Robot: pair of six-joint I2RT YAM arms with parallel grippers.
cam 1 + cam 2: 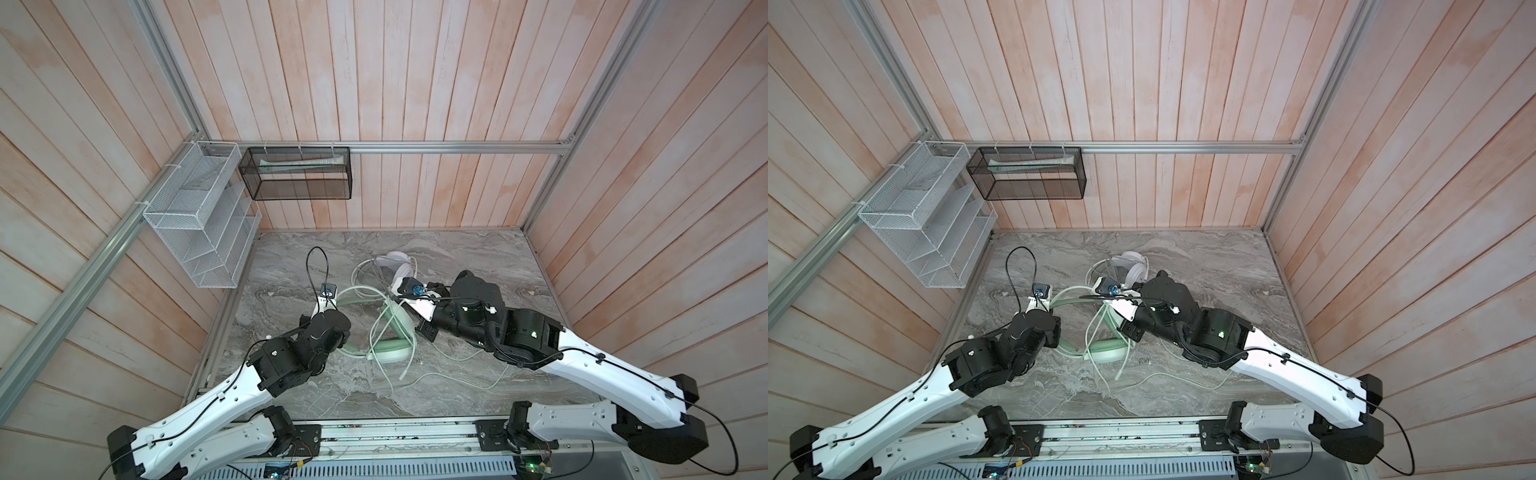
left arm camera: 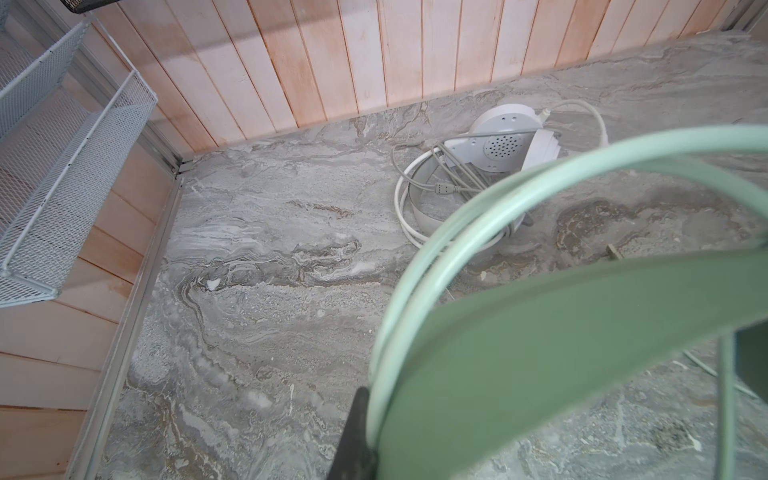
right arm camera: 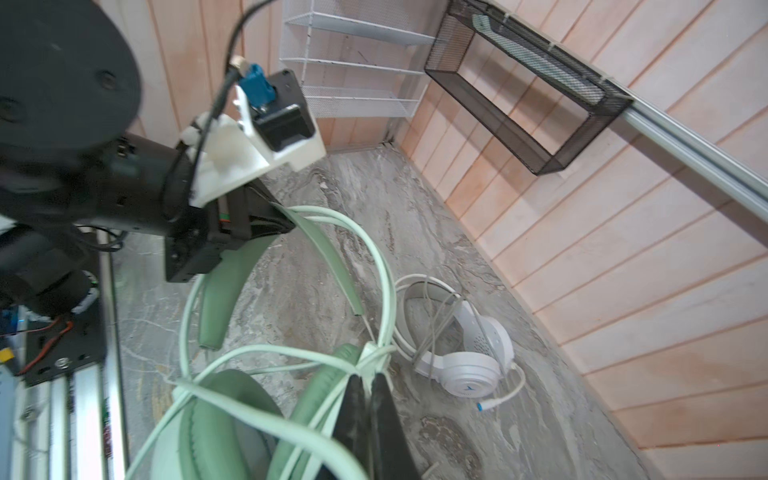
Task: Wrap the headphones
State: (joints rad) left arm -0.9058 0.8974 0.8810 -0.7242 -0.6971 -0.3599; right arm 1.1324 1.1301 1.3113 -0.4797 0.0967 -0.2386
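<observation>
With the mint green headset (image 1: 388,354) mid-frame in both top views, wrapping seems underway: the left gripper (image 3: 282,220) clamps its headband, the right gripper (image 3: 368,380) pinches the mint cable (image 3: 390,282), and the next move is probably another loop round the band.

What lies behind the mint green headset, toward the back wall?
The white headset lies there on the marble tabletop, with cable looped about its headband. In both top views the right arm covers the headset's near side.
</observation>
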